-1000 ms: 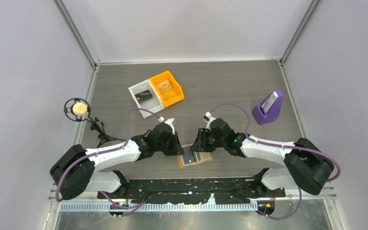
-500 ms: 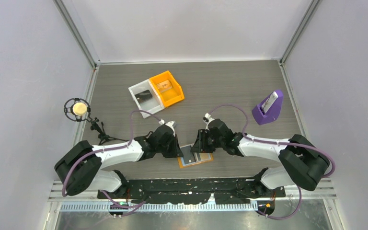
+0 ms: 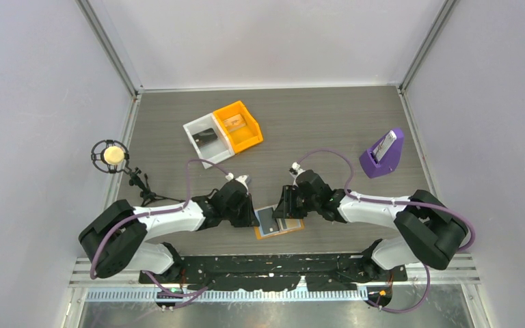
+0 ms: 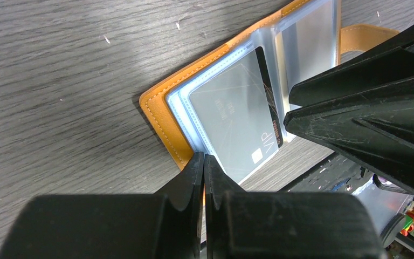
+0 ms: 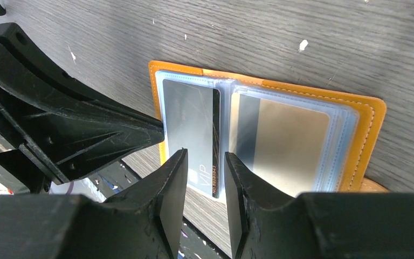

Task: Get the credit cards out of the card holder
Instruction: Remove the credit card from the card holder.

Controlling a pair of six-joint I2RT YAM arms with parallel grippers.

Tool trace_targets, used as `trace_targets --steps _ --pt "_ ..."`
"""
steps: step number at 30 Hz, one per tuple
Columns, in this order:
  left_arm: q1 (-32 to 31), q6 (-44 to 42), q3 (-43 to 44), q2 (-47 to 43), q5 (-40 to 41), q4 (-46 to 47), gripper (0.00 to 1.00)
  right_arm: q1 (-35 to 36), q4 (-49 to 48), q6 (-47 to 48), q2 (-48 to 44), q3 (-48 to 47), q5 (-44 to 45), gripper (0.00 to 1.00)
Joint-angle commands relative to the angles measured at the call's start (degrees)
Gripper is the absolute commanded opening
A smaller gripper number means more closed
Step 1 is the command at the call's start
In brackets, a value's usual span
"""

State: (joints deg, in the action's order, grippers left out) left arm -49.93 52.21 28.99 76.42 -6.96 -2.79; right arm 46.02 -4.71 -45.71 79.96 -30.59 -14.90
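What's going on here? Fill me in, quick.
Both arms are at the open card holder. The left gripper is shut, its tips at the holder's corner beside the silver card. The right gripper hangs open over that card's end, gripping nothing. The silver card seems to lie within the holder's edge; a gold card sits in the other pocket.
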Motion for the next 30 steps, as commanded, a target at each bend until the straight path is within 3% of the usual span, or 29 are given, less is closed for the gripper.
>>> trace_targets --steps 1,15,25,30 --pt "-0.3 0.2 -0.6 0.3 1.2 1.4 0.03 0.3 -1.9 -0.4 0.5 -0.6 0.7 0.38" --pt "-0.3 0.4 -1.6 1.1 1.4 1.9 0.03 2.2 -1.7 -0.5 2.5 -1.6 1.7 0.37" --pt "-0.3 0.6 -1.7 1.3 1.3 2.2 0.03 4.4 4.2 1.7 1.9 -3.7 6.7 0.37" --pt "-0.3 0.6 -1.7 1.6 1.2 2.3 0.03 3.9 -1.8 0.5 1.5 -0.9 3.9 0.34"
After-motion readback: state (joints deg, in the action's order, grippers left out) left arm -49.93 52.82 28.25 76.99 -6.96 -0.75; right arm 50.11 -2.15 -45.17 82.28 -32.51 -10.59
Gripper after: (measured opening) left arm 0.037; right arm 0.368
